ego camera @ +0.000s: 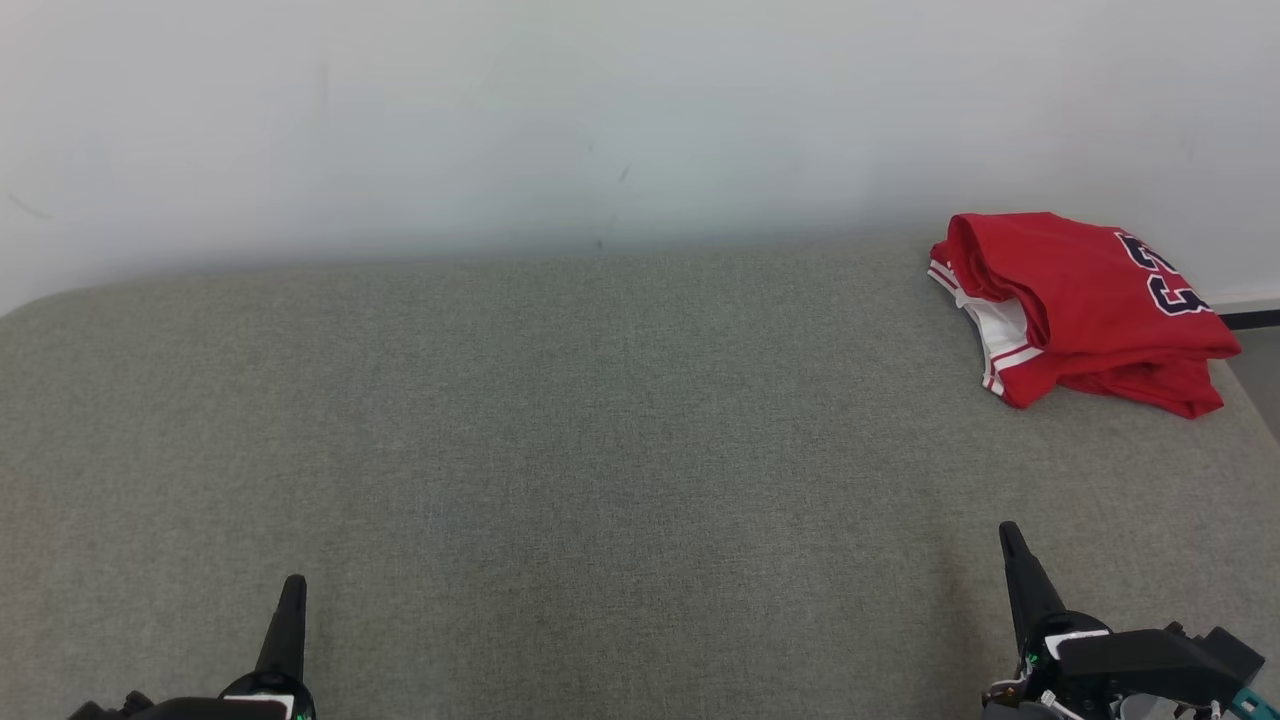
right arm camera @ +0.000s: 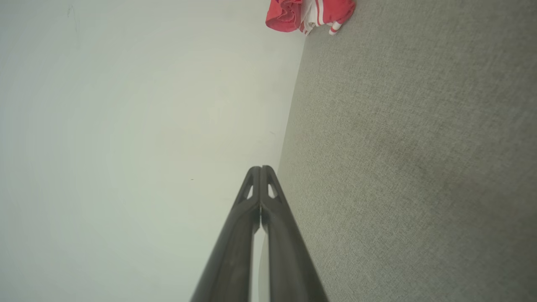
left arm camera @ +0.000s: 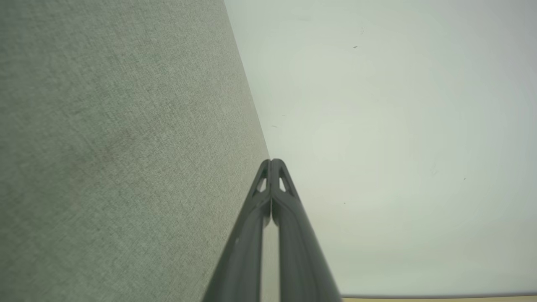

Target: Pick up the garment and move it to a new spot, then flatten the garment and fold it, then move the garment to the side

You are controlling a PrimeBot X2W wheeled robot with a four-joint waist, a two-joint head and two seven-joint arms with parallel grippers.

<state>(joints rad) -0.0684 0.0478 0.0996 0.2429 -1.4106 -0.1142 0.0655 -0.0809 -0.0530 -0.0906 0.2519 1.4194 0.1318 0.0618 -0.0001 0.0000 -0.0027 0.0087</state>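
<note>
The left gripper (ego camera: pixel 292 592) sits at the near left edge of the desk (ego camera: pixel 600 450), its fingers pressed together along their length with nothing between them; the left wrist view shows the same closed tips (left arm camera: pixel 272 162) above bare grey fabric, with the pale wall (ego camera: pixel 600 120) beyond. The wide middle of the desk carries nothing. The right gripper (ego camera: pixel 1011 537) sits at the near right, fingers likewise closed tip to tip and empty, as its own wrist view confirms (right arm camera: pixel 261 169). The garment (ego camera: pixel 1085 300), a red jersey with white trim and dark numerals, lies at the far right corner, close to the wall and well apart from both grippers; in the right wrist view (right arm camera: pixel 308 14) it shows at the far end of the desk. It lies in stacked layers, somewhat rumpled at the lower edge. Judging from this, picking up, flattening, folding and setting aside look done, and little or nothing seems left. No container is involved; the garment rests directly on the fabric.
</note>
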